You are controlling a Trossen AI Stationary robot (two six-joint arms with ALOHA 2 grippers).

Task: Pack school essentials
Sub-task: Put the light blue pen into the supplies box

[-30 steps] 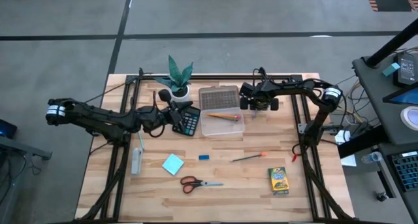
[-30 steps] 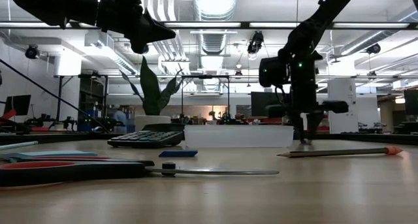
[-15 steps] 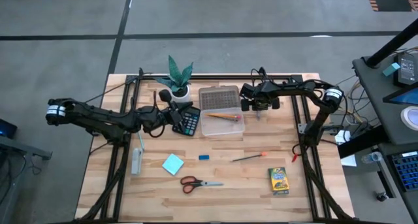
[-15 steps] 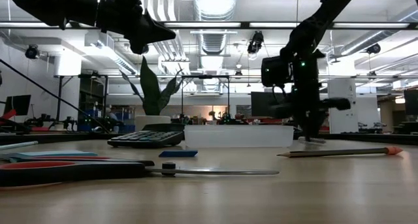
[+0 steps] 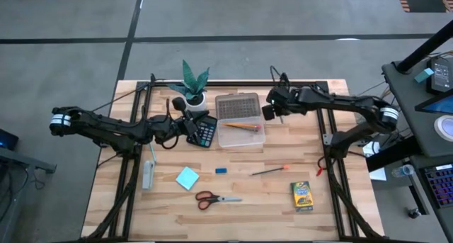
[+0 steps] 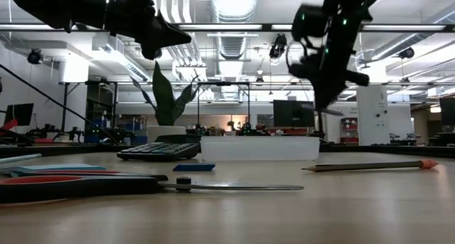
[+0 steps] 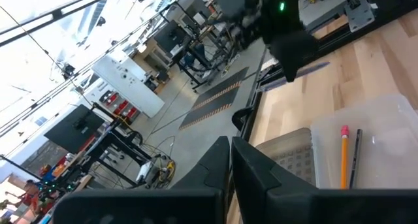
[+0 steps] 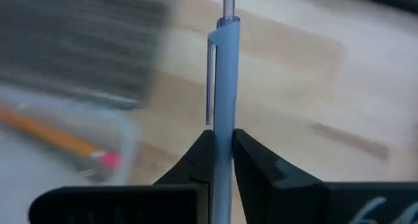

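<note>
My right gripper point(image 5: 273, 110) hangs above the table just right of the clear box point(image 5: 241, 134), shut on a light-blue pen point(image 8: 222, 67). Inside the box lies an orange pencil point(image 5: 244, 127); the grey lid point(image 5: 237, 106) lies behind the box. My left gripper point(image 5: 185, 122) stays shut and holds nothing, hovering by the calculator point(image 5: 204, 132). On the near table lie red-handled scissors point(image 5: 216, 198), a blue note pad point(image 5: 187, 178), a small blue eraser point(image 5: 221, 171), a thin pencil point(image 5: 270, 171) and a crayon box point(image 5: 302, 195). My right gripper pinches the pen's barrel point(image 8: 221, 129) between its two fingers, below the clip. The fingers point(image 8: 251, 160) slant down from above. The clip and push-button end point(image 8: 228, 0) stands out past the fingers. The pen is lifted clear of the table.
A potted plant point(image 5: 192, 83) stands at the far edge, left of the lid. A grey object point(image 5: 147, 173) lies on the table's left side. Black frame rails point(image 5: 320, 122) run along both sides. Bare wood lies between the box and the near items.
My right gripper has risen from the tabletop right of the clear box, rolling about its own line as it went up. The pen has come up with it and now hangs clear of the table.
</note>
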